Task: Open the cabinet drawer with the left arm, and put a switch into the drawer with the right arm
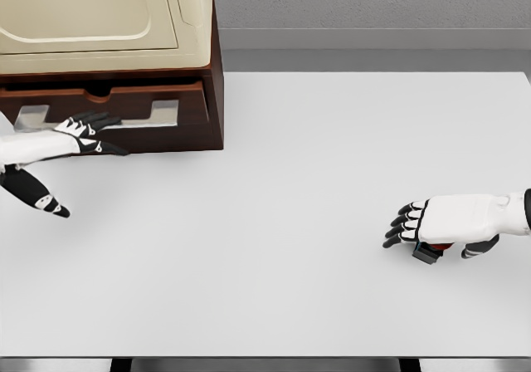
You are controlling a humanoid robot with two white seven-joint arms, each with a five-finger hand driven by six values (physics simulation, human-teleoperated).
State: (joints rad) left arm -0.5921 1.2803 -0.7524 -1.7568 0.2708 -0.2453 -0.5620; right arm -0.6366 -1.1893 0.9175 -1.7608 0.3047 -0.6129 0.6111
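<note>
Right hand: my right hand (425, 227) lies low over the white surface (315, 181) near its right edge, closer to the front edge than the back. The back of the hand faces up and the dark fingers (402, 222) point left, curled down.
Switch: a small dark switch (431, 252) with a red patch shows just under my right palm, at the surface. My fingers and thumb are bent around it, so I seem to have hold of it, though most of it is hidden under the hand.
Left hand: my left hand (83, 135) is at the left edge, farther back, fingers stretched out flat and loose, gripping nothing. The fingertips reach the front of the drawer, beside its pale handle; I cannot tell if they touch it.
Drawer: the dark brown drawer (124, 115) sits at the bottom of the cabinet and stands out a little from the body.
Cabinet: the cabinet (211, 81) stands at the back left corner of the surface, brown sides, cream top part.
</note>
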